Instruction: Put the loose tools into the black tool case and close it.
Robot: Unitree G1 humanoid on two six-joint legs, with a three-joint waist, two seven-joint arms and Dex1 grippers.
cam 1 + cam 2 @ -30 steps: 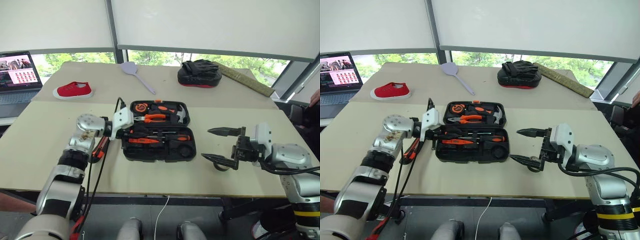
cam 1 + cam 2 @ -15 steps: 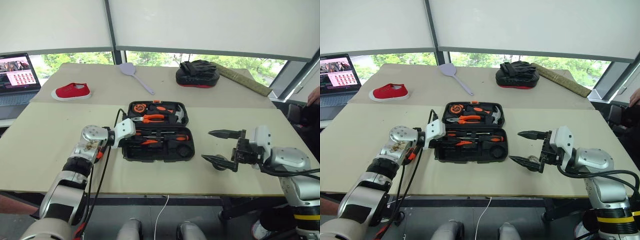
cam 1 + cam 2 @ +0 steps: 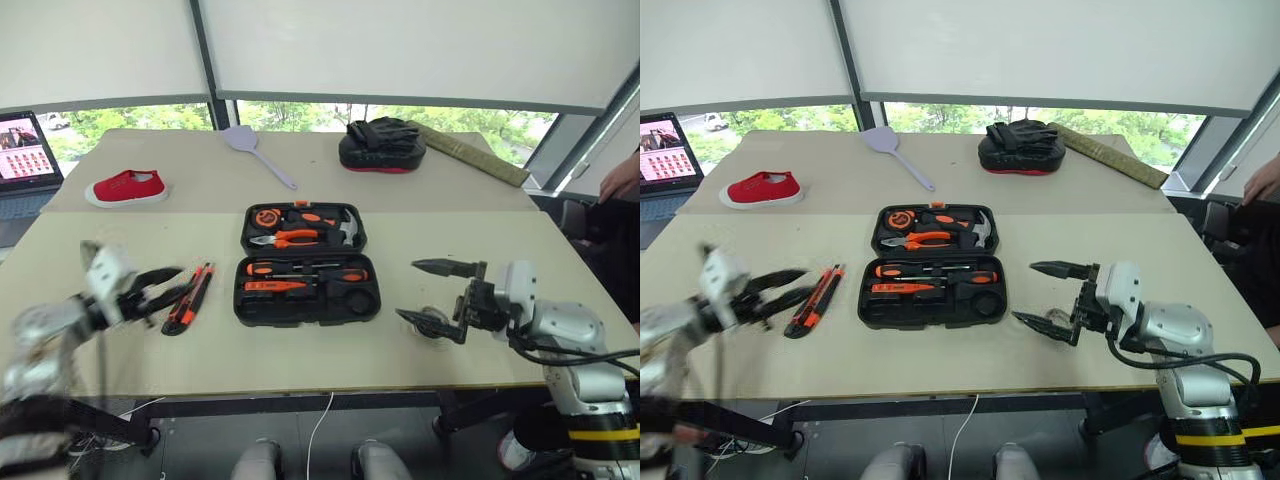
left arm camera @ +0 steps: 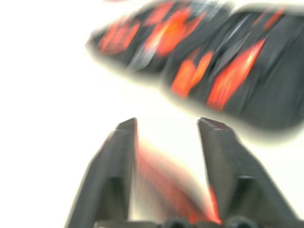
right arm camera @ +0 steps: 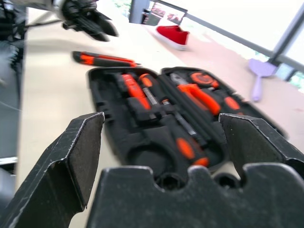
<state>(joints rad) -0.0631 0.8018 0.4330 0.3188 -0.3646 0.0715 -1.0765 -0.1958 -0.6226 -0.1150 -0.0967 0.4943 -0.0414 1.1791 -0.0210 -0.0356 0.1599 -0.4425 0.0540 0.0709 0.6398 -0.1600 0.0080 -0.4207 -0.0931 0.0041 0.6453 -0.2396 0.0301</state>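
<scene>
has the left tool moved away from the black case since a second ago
Yes: the left tool has pulled leftward off the black moulded-plastic tool case, past the orange-black utility knife.

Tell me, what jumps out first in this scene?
The open black tool case in the middle of the table, its slots full of orange-handled tools. Left of it lies an orange-black utility knife; at the far edge sit a red shoe and a black-and-red mitt.

I count one black tool case (image 3: 306,277), open. Inside it: two orange-and-black screwdrivers (image 3: 300,269), one pair of pliers (image 3: 292,238), one hammer (image 3: 346,231), one tape measure (image 3: 266,215). Beside it, one loose orange-black tool (image 3: 188,298). Further back: one red shoe (image 3: 124,187), one grey spatula (image 3: 256,153), one padded mitt (image 3: 381,146), one laptop (image 3: 24,152).
</scene>
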